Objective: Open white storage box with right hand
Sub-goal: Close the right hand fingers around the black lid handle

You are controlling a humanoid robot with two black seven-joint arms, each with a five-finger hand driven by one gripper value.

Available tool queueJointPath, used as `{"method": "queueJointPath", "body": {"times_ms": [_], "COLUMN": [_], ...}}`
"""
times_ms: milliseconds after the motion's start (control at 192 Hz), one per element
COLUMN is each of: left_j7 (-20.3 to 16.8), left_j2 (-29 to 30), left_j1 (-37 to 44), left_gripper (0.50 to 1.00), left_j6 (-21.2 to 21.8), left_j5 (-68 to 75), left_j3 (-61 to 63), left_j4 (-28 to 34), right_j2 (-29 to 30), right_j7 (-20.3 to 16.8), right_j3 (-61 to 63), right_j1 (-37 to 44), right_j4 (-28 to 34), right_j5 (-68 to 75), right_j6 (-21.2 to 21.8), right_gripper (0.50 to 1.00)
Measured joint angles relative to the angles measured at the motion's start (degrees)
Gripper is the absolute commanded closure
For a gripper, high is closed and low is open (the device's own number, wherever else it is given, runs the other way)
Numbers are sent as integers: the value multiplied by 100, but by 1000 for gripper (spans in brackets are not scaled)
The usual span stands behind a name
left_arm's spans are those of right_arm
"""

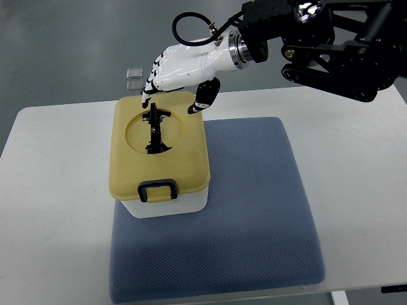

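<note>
The right hand (181,73), fingers half-curled and empty above the yellow lid (159,149), risks tipping the white storage box (170,204) if it snags the rim.

A white table (57,190) carries a blue-grey textured mat (254,210) that spreads over its middle and reaches its near edge, while the white storage box (170,204) with a yellow lid (159,149) stands on the mat's far left corner.
</note>
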Motion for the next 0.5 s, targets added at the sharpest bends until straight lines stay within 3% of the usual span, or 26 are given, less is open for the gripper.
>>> {"method": "queueJointPath", "body": {"times_ms": [500], "left_j7": [0], "left_j2": [0], "left_j1": [-1], "left_gripper": [500], "left_j6": [0], "left_j5": [0], "left_j3": [0], "left_j4": [0], "right_j2": [537], "right_j7": [-86], "right_j3": [-124], "right_j1": [91], "right_j4": [-209], "right_j5": [-22], "right_j6": [-13], "right_gripper": [773]}}
